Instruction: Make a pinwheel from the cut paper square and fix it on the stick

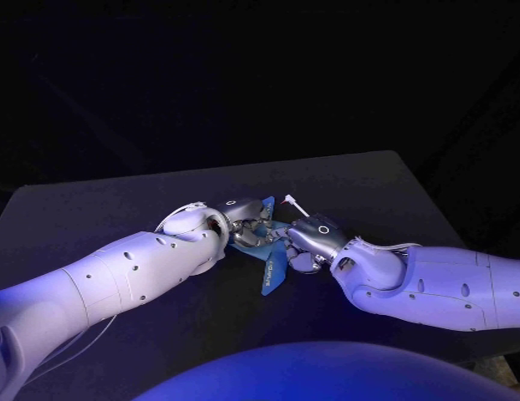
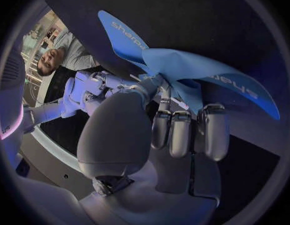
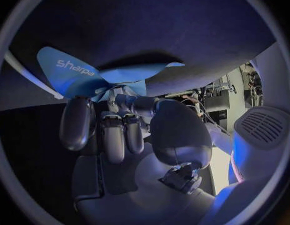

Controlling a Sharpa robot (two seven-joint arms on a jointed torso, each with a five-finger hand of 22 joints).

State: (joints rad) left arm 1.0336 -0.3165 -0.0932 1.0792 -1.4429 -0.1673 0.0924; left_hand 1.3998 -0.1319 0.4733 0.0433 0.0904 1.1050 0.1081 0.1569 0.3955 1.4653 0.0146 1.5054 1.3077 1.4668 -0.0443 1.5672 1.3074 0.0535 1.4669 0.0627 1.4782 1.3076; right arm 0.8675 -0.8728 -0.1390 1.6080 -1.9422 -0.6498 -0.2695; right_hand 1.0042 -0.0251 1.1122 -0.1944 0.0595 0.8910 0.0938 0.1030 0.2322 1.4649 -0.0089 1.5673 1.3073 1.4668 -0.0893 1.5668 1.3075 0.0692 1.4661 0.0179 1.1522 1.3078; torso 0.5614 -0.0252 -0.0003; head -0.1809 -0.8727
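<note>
Both hands met over the middle of the table (image 1: 115,209), with the blue paper (image 1: 272,263) bunched between them and lifted off the surface. The left hand (image 1: 230,219) was grasping the paper: in the left wrist view its thumb and curled fingers pinched the spot where the folded-in flaps came together, and the loose blades fanned out past the fingertips. The right hand (image 1: 312,238) had its fingers curled up against the same bundle from the other side. Its fingertips showed in front of the flaps, but I could not tell whether it was grasping the paper, the stick, or nothing. The white stick (image 1: 295,203) poked out just above the right hand, between the two hands and close to the gathered centre.

The main risk I judged was the flaps springing apart. They looked held only by that pinch, so any easing of the left hand before the stick passed through the centre would likely let the blades unfold. A second risk was the two hands pulling against each other and tearing or creasing the thin paper. The stick could also slip aside and miss the stacked corners.
</note>
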